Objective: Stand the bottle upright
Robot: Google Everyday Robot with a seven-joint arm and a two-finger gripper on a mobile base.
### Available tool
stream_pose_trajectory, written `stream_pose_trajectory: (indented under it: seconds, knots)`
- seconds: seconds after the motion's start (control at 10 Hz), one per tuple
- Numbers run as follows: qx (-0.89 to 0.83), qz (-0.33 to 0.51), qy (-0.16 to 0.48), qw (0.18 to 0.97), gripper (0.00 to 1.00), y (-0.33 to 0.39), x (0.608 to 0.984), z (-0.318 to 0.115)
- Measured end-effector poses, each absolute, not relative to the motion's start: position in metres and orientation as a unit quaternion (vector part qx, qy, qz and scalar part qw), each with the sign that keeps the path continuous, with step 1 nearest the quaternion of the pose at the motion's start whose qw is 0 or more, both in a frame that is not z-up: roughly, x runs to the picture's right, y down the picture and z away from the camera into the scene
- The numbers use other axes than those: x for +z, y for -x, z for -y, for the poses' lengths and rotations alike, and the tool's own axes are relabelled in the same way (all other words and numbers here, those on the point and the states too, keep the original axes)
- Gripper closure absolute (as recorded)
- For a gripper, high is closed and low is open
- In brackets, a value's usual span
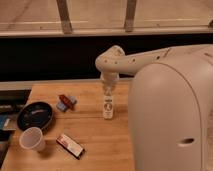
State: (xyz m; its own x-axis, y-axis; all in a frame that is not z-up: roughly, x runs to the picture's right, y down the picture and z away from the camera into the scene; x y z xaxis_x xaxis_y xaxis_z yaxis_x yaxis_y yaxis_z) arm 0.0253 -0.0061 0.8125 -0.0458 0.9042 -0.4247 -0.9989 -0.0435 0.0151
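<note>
Office-like break area, wooden table (97,142), glazed wall (95,15) behind, fingers (104,85) closed above bottle (108,106)

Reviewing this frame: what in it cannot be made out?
All in the camera view:
1. The end effector is directly above the bottle; the arm's wrist hides whether it touches the cap.
2. The dark marks on the bottle's label are too small to read.
3. The right part of the wooden table is hidden behind the robot's body.
4. The bluish item is cut off by the left edge.

Wood tbl (100,137), dark wall (50,60), win frames (64,15) behind.
</note>
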Motion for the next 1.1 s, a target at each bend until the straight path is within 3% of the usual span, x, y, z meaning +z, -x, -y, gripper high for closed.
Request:
stream_pose_trajectory:
  seconds: [1.1]
  knots:
    - [0.704, -0.15, 0.159, 0.676, 1.0, -0.011, 0.827, 0.028]
